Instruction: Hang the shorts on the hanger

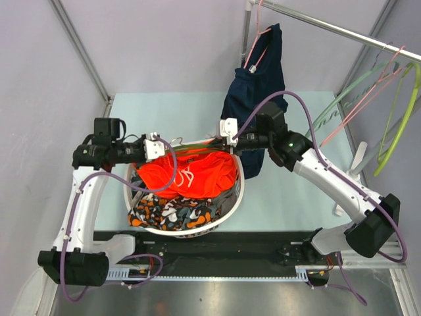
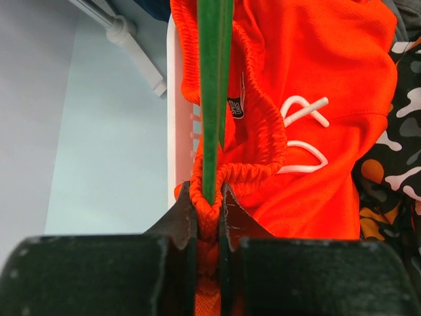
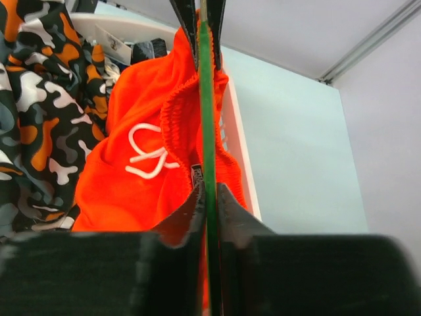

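The orange-red shorts (image 1: 197, 172) hang over a white basket (image 1: 238, 191), their white drawstring (image 2: 304, 131) showing. The dark green hanger (image 1: 197, 145) runs level between my two grippers, inside the waistband. My left gripper (image 1: 155, 146) is shut on the elastic waistband (image 2: 212, 197) wrapped round the hanger's end (image 2: 214, 85). My right gripper (image 1: 227, 130) is shut on the hanger's other end (image 3: 206, 131), with the shorts (image 3: 131, 171) just beyond its fingers.
An orange-black-white patterned cloth (image 1: 174, 212) lies in the basket under the shorts. A dark navy garment (image 1: 258, 85) hangs on a pink hanger from the rail (image 1: 329, 26) at the back. Lime-green and pink hangers (image 1: 395, 99) hang at the right.
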Motion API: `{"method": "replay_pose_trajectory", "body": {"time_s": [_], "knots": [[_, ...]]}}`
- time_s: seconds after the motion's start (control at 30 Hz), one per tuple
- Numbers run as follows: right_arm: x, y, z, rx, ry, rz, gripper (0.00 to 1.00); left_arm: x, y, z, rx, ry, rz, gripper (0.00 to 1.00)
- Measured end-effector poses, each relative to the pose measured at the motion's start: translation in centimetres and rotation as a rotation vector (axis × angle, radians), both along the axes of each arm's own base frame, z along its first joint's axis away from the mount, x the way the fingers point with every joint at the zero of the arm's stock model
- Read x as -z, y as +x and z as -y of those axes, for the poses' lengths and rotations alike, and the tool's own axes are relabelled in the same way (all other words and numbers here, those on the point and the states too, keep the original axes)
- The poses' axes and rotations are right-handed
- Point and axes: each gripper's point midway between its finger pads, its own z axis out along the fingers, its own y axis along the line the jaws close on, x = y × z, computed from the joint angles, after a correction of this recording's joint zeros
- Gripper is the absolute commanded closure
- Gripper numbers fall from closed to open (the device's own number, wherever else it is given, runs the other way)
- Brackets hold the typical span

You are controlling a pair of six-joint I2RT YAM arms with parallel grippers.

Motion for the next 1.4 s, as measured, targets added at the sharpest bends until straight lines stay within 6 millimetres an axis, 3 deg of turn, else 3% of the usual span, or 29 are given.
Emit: {"method": "replay_pose_trajectory", "body": {"time_s": [0.07, 0.1, 0.13, 0.17, 0.4, 0.53, 0.6, 0.7, 0.9, 1.03, 1.4], "knots": [[-0.2, -0.2, 0.1, 0.011, 0.008, -0.029, 0.31, 0.1, -0.2, 0.0, -0.005, -0.008, 0.003, 1.0], [-0.5, -0.2, 0.1, 0.019, 0.018, -0.043, 0.24, 0.2, -0.3, -0.1, -0.009, -0.013, 0.007, 1.0], [-1.1, -0.1, 0.4, 0.04, 0.036, -0.06, 0.05, 0.1, -0.4, -0.2, -0.015, -0.019, 0.008, 1.0], [-1.6, -0.2, 0.7, 0.057, 0.052, -0.082, 0.0, 0.1, -0.5, -0.2, -0.018, -0.023, 0.012, 1.0], [-9.5, 1.3, 6.0, 0.253, 0.288, -0.15, 0.0, -0.8, -1.9, -0.3, 0.038, 0.001, 0.097, 1.0], [-11.0, 1.7, 7.0, 0.293, 0.35, -0.193, 0.02, -0.6, -3.4, -0.1, 0.107, 0.041, 0.132, 1.0], [-10.3, 2.3, 6.8, 0.308, 0.346, -0.234, 0.03, -0.6, -3.9, 0.0, 0.136, 0.057, 0.147, 1.0], [-7.7, 4.1, 5.9, 0.336, 0.301, -0.297, 0.05, -0.7, -4.9, 0.1, 0.179, 0.093, 0.193, 1.0], [1.5, 7.6, 3.5, 0.422, 0.104, -0.425, 0.06, -1.3, -6.8, 0.7, 0.242, 0.12, 0.257, 1.0], [5.3, 8.6, 2.5, 0.458, 0.021, -0.451, 0.08, -1.1, -7.1, 0.9, 0.264, 0.137, 0.261, 1.0], [9.8, 9.3, 2.2, 0.483, -0.104, -0.437, 0.16, -1.2, -7.2, 0.9, 0.269, 0.143, 0.267, 1.0]]}}
